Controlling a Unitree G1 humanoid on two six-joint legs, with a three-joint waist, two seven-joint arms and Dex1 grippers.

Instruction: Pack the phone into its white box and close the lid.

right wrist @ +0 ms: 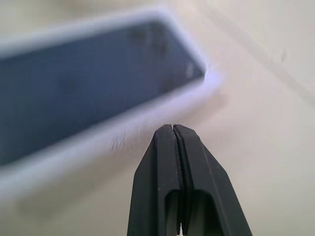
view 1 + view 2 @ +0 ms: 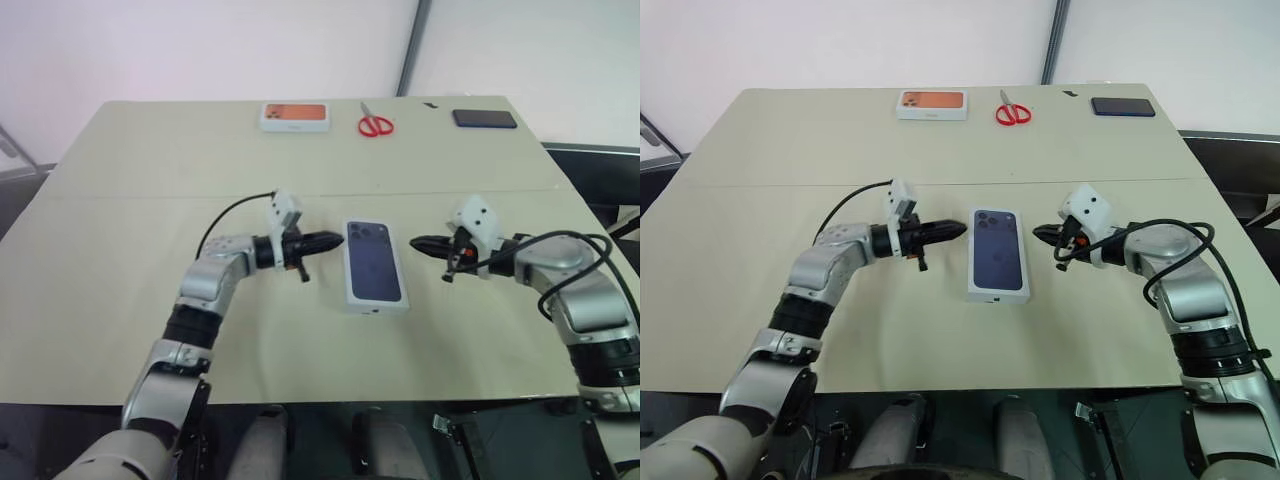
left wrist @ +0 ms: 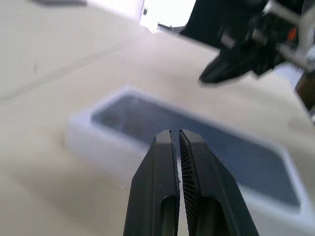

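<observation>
One lid (image 2: 375, 266) lies printed face up mid-table (image 2: 150, 200) between two grippers, left (image 2: 338, 241) and right (image 2: 415, 243), both pinched together, empty; one scissors (image 2: 375, 123), one orange-pictured box (image 2: 295, 116), one black slab (image 2: 484, 118) far back

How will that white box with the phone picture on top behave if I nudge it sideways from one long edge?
The lid lies flat and low on the table, so it should slide, not tip. A push off centre would likely spin it. If the lid sits loosely, it might shift on what is under it. Both the left gripper and right gripper are shut, apart from it.
</observation>
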